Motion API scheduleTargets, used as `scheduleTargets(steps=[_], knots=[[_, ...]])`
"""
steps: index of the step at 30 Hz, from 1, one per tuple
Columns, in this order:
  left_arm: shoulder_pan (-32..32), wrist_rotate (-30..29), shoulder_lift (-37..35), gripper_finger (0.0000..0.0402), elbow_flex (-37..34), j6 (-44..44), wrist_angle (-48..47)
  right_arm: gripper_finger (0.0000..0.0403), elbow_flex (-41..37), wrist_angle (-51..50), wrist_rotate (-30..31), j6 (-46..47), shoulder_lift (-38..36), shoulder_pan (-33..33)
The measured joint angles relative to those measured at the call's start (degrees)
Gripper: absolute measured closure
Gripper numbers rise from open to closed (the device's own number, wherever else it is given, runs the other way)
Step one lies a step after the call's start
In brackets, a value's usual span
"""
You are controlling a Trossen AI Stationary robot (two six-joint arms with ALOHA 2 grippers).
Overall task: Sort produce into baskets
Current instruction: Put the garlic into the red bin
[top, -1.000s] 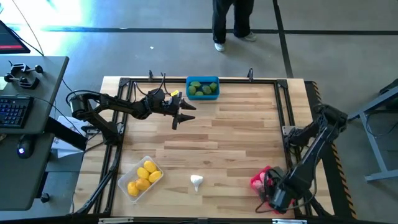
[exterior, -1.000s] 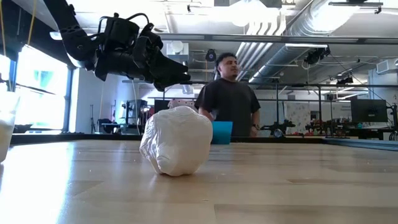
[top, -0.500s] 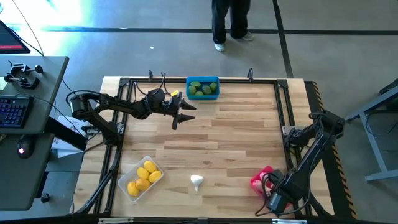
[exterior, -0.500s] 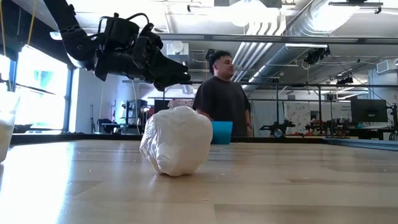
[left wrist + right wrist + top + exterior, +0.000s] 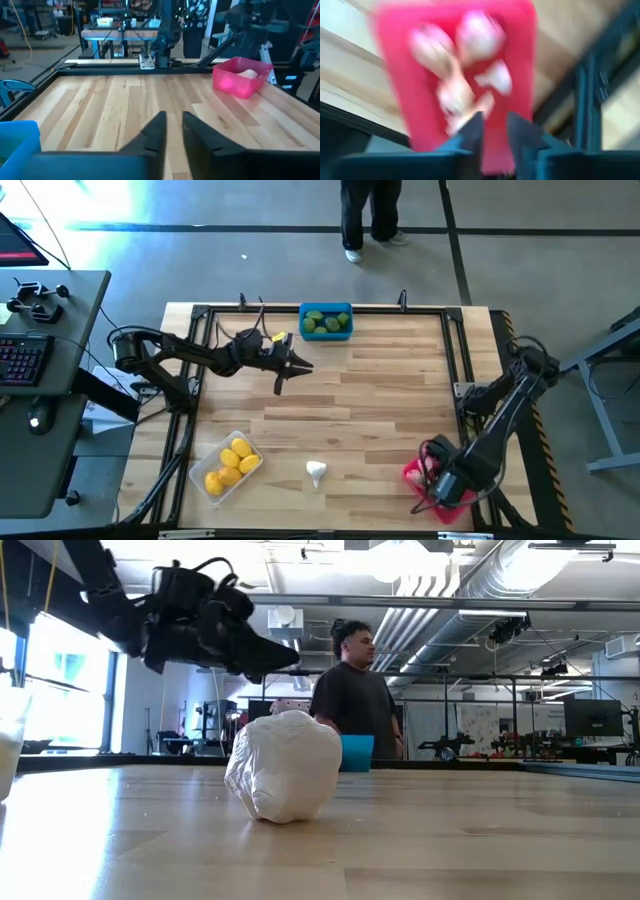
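High view shows the sort nearly done; one whitish garlic bulb [image 5: 316, 471] lies alone on the table [image 5: 380, 390], near its front edge between the clear basket [image 5: 226, 467] and the red basket [image 5: 428, 477]; my read is that this last piece is the step in hand. Left gripper [image 5: 291, 369] hangs above the boards just beside the blue basket [image 5: 326, 321], fingers drawn nearly together, nothing between them; right gripper [image 5: 447, 485] hovers over the red basket, fingers narrow with a small gap and empty, bulbs lying loose below them. Next move, I'd judge: an arm reaches the stray bulb, spreads wide, takes it and carries it to red. Count: three baskets; five yellow lemons [image 5: 231, 463] in the clear one; about four green pieces [image 5: 325, 322] in the blue; roughly four bulbs in red, too smeared to be sure; a person [image 5: 355, 697] stands beyond the table.
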Motion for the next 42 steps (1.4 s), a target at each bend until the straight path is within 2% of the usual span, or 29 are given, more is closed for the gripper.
scheduleTargets(steps=[1, 3, 8, 13, 17, 20, 25, 29, 35, 42], knots=[[-0.02, 0.02, 0.02, 0.0367, -1.18, -0.45, 2.16, 0.0364, -0.04, 0.33, 2.34, -1.59, -0.39, -0.82], [0.12, 0.07, 0.0, 0.0392, -3.57, -2.19, 6.78, 0.0391, -0.08, 1.4, 6.76, -6.4, -0.55, -2.59], [0.23, 0.02, -1.77, 0.0394, -8.37, -4.64, 12.47, 0.0373, -0.11, 9.7, 18.13, -21.82, -0.55, -8.75], [-0.93, 0.09, -6.82, 0.0401, -11.49, -4.99, 12.39, 0.0377, -0.4, 25.24, 25.89, -39.77, 1.86, -14.47], [-1.64, 0.04, -11.56, 0.0401, -14.19, -5.25, 11.75, 0.0346, -0.44, 39.56, 24.39, -53.31, 6.95, -18.12], [-1.96, 0.04, -14.52, 0.0401, -16.56, -5.28, 11.49, 0.0301, -0.44, 48.89, 23.06, -60.95, 11.48, -20.2], [-2.32, -0.41, -18.07, 0.0401, -20.15, -4.22, 11.02, 0.0216, -0.44, 61.21, 24.45, -73.77, 18.43, -22.18], [-2.32, -0.44, -19.58, 0.0401, -21.97, -4.18, 10.57, 0.0172, -0.42, 69.61, 25.77, -82.76, 23.42, -23.3], [-2.32, -0.11, -20.02, 0.0401, -22.62, -4.12, 10.43, 0.016, -0.38, 77.78, 24.85, -89.12, 27.44, -25.06], [-2.81, 0.02, -20.0, 0.0401, -22.62, -3.51, 9.97, 0.016, -0.33, 79.14, 20.15, -89.15, 29.65, -26.19]])
